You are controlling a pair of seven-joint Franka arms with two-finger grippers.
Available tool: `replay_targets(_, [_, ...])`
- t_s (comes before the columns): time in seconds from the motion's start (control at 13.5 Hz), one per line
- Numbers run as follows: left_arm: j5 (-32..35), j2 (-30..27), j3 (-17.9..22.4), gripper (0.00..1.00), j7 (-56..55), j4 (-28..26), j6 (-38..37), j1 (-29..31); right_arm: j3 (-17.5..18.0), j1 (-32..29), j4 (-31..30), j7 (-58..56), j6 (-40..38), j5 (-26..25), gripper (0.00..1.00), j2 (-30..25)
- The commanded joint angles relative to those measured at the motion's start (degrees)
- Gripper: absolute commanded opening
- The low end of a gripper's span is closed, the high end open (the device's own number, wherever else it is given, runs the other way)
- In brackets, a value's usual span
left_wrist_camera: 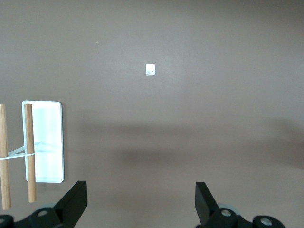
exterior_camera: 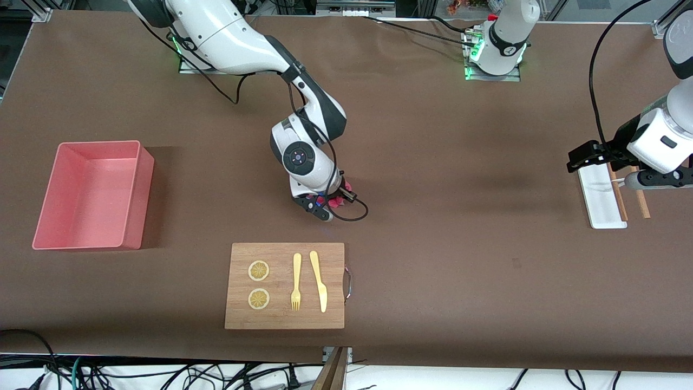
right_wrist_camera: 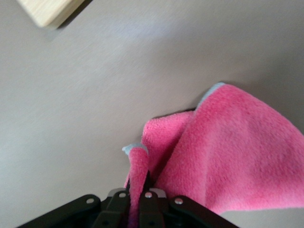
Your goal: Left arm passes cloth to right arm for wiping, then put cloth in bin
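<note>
The magenta-pink cloth [exterior_camera: 340, 199] hangs from my right gripper [exterior_camera: 331, 201], which is shut on a fold of it low over the table, just farther from the front camera than the wooden board [exterior_camera: 285, 285]. In the right wrist view the cloth [right_wrist_camera: 228, 152] spreads out from the pinched fold. The salmon-pink bin [exterior_camera: 92, 194] stands empty toward the right arm's end of the table. My left gripper [exterior_camera: 582, 158] is open and empty over the white tray [exterior_camera: 601, 196] at the left arm's end; its fingers [left_wrist_camera: 75, 202] stand wide apart.
The board holds two lemon slices [exterior_camera: 259, 271], a yellow fork [exterior_camera: 296, 281] and a yellow knife [exterior_camera: 319, 280]. Two wooden sticks [left_wrist_camera: 29, 152] lie beside the white tray [left_wrist_camera: 43, 141]. A small white tag [left_wrist_camera: 150, 70] lies on the brown tabletop.
</note>
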Motion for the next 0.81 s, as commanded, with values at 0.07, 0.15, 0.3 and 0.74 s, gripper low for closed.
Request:
replay_targets(0.07, [2.13, 0.82, -0.63, 1.00, 0.46, 2.70, -0.98, -0.07, 1.25, -0.56, 0.47, 0.51, -3.46, 0.45, 0.00, -1.18])
replay_targets(0.15, [2.05, 0.82, -0.71, 1.00, 0.38, 3.31, -0.98, -0.16, 0.99, -1.18, 0.47, -1.15, -5.31, -0.16, 0.00, -1.01])
replay_targets(0.3, [2.05, 0.82, -0.80, 1.00, 0.38, 3.49, -0.98, -0.42, 0.12, -2.93, -0.15, -6.67, -10.39, -1.13, 0.00, -1.00])
replay_targets(0.74, [2.13, 0.82, -1.15, 1.00, 0.46, 4.37, -0.98, -0.60, -8.49, -5.49, -0.06, -24.95, -26.75, -5.33, 0.00, -1.36])
